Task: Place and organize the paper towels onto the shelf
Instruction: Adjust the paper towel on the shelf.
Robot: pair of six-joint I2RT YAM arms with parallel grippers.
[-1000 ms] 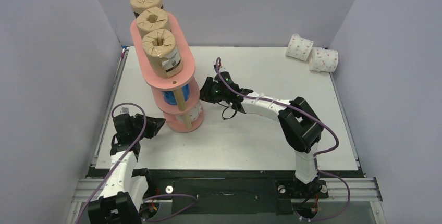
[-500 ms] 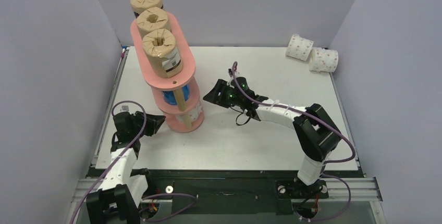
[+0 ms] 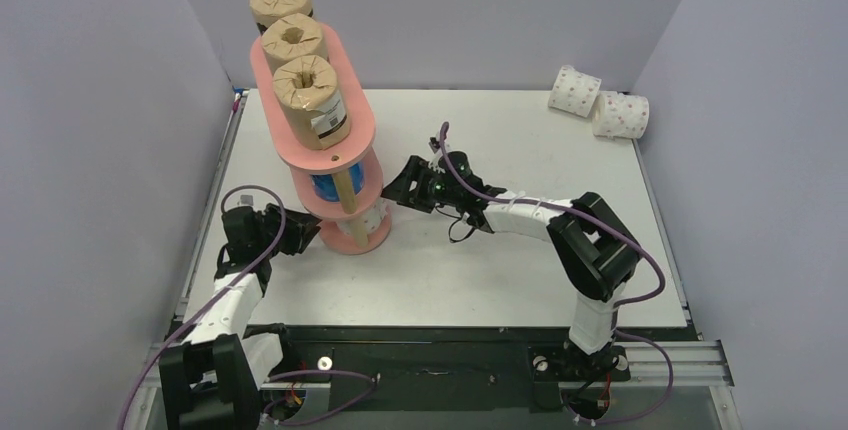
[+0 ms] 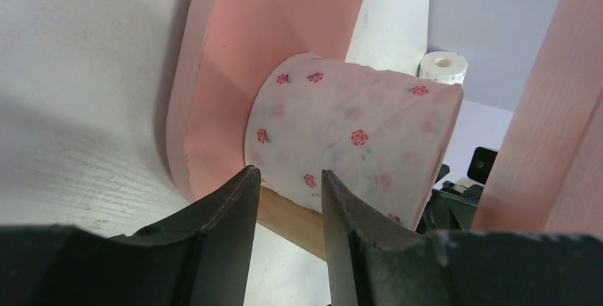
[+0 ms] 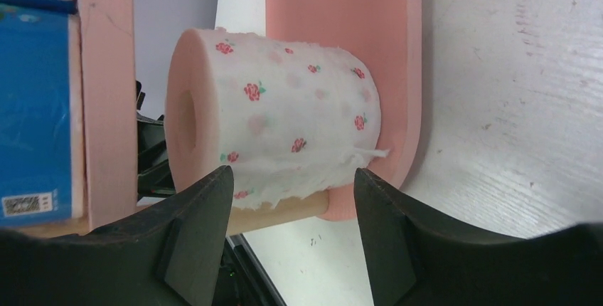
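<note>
Shelf (image 3: 312, 158): 3 oblong salmon-pink boards w/ rounded ends, matte, joined by pale round wooden posts (image 3: 347, 190). It stands at the left of the white, faintly grained tabletop (image 3: 480, 270).

Top board: 3 brown rolls (image 3: 293, 40) upright in a row, crinkled wrap tucked into the core holes, nearest one w/ a black-print label.

Mid tier: blue roll (image 3: 327, 188), glossy wrap, mostly hidden under the top board; can't tell how many sit there.

Btm tier: white roll w/ pink dots (image 3: 370, 215), soft wrap w/ ragged edge, on end at the near rounded end, just beside a post.

2 more dotted rolls (image 3: 574, 90) lie touching each other at the far right corner, well apart from the shelf.

Left jaws: black, smooth, tips a narrow gap apart, nothing between them, low by the btm board, aimed at the dotted roll. Right jaws: spread wide, empty, facing the same roll from the other side.

Rear of the lower tiers is hidden; arm bases are cut off at the overhead view's btm edge.
</note>
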